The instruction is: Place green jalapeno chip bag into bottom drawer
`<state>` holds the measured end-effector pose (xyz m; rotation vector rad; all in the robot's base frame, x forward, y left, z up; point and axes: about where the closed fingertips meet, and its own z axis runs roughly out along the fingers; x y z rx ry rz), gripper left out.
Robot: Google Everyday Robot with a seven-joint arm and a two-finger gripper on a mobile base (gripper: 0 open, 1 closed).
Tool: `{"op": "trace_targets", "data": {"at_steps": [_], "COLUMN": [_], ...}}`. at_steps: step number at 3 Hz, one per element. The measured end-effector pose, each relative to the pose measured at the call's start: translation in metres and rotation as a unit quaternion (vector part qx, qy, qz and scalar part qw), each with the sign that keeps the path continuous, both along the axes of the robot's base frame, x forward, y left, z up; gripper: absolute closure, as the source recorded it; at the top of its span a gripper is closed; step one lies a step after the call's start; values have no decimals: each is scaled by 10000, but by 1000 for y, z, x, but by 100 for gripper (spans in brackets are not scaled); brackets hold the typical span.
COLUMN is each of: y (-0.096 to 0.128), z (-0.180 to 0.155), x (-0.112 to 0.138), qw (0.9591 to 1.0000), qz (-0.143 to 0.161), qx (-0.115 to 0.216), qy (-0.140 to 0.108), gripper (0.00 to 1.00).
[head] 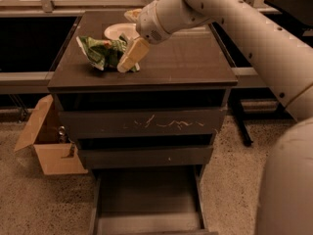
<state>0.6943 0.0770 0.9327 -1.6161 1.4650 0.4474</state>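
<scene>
The green jalapeno chip bag (pixel 101 53) lies crumpled on the left of the dark cabinet top (pixel 181 62), in front of a round white bowl (pixel 116 31). My gripper (pixel 131 35) is open over the right edge of the bag and the bowl. Its near finger (pixel 132 56) is above the bag's right side, and its far finger (pixel 132 14) is behind the bowl. The bottom drawer (pixel 146 199) is pulled out at floor level, with a bare grey floor.
Above the open drawer are a plain front with a white speck (pixel 146 156) and a taller front with white scratches (pixel 142 124), both shut. An open cardboard box (pixel 49 146) stands on the floor to the left. My arm (pixel 274 48) reaches in from the right.
</scene>
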Motion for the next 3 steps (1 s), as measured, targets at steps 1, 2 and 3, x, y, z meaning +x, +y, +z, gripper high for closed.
{"op": "trace_targets", "data": {"at_steps": [1,2,3], "y": [26,41,54], "z": [-13,-22,-37], "x": [19,36,52], "qw": [9994,9987,9982], "qz": [322,461,559], "qx": [2,-46,-33], "qy": [-107,-209,-199], "gripper": [0,0,13]}}
